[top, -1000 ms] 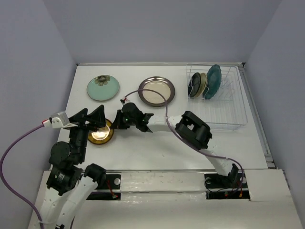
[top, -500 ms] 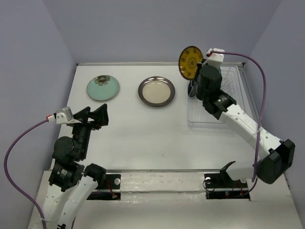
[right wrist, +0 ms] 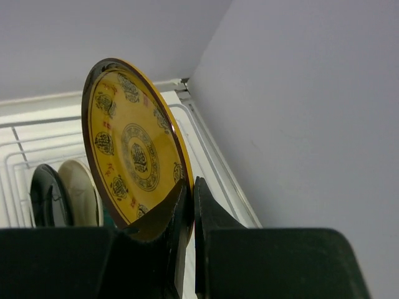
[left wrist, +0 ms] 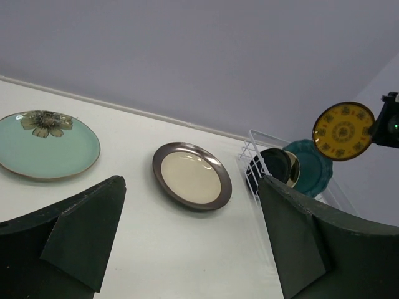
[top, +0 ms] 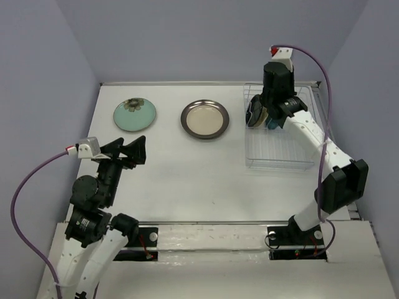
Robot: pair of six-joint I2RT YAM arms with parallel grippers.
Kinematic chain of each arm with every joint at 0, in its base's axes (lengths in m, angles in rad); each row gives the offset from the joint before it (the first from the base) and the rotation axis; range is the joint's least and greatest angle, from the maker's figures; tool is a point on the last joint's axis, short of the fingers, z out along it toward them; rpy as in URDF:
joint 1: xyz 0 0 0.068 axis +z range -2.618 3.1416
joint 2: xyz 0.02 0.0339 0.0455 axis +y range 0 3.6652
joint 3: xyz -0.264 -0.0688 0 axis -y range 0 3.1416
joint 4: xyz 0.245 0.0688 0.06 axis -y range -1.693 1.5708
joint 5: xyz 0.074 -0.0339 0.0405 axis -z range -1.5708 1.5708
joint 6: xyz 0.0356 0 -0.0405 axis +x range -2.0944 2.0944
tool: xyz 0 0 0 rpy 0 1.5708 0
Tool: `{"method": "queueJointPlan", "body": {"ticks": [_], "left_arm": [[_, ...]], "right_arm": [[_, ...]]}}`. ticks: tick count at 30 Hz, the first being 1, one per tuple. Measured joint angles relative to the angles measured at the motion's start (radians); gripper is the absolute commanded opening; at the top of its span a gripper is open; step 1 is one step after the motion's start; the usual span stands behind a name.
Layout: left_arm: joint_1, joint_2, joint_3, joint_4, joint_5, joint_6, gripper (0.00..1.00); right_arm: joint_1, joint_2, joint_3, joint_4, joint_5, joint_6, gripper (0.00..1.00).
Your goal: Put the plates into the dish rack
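Right arm has swung from the middle of the tabletop out to the dish rack [top: 280, 152], carrying the yellow plate [right wrist: 134, 156] with it, and now sits lower over the rack than half a second ago. Left arm has barely moved.

Near to far:
- Left claw [top: 128, 152]: spread wide, holding nothing, hovering well left of the rack and nearer than it.
- Mint flower plate [top: 134, 115] and silver plate [top: 204, 119]: flat on the tabletop left of the rack, silver the closer to it, not yet loaded.
- Rack's far end: black plate [left wrist: 272, 167], cream plate [right wrist: 78, 190] and teal plate [left wrist: 315, 168] standing on edge, close together.
- Right claw [right wrist: 190, 187]: pinching the yellow plate by its lower rim only, plate upright, above the rack's far end, near the teal one. The overhead view hides it under the wrist.

Risks, my read:
- Rim-only pinch on a glossy plate, so it may pivot or slip on the way down.
- Tight gap to the teal plate; a clip could knock the row over.
- Edge landing on a wire rather than between wires, so it tips on release.
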Motion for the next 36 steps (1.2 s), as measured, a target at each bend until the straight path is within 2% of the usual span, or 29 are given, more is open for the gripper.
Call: {"method": "queueJointPlan", "body": {"ticks": [8, 22, 31, 32, 33, 36], "left_arm": [[0.006, 0.018, 0.000, 0.000, 0.029, 0.000, 0.99], [0.011, 0.018, 0.000, 0.000, 0.048, 0.000, 0.99], [0.018, 0.031, 0.000, 0.000, 0.055, 0.000, 0.99], [0.019, 0.034, 0.000, 0.000, 0.055, 0.000, 0.99], [0.021, 0.037, 0.000, 0.000, 0.058, -0.001, 0.99], [0.024, 0.045, 0.000, 0.001, 0.063, -0.004, 0.99]], "right_arm": [[-0.046, 0.148, 0.064, -0.122, -0.013, -0.012, 0.07], [-0.060, 0.257, 0.089, -0.253, -0.092, 0.082, 0.07], [-0.060, 0.285, 0.081, -0.277, -0.121, 0.146, 0.07], [-0.060, 0.288, 0.080, -0.277, -0.124, 0.150, 0.09], [-0.060, 0.290, 0.080, -0.277, -0.124, 0.153, 0.18], [-0.060, 0.293, 0.080, -0.275, -0.127, 0.174, 0.33]]}}
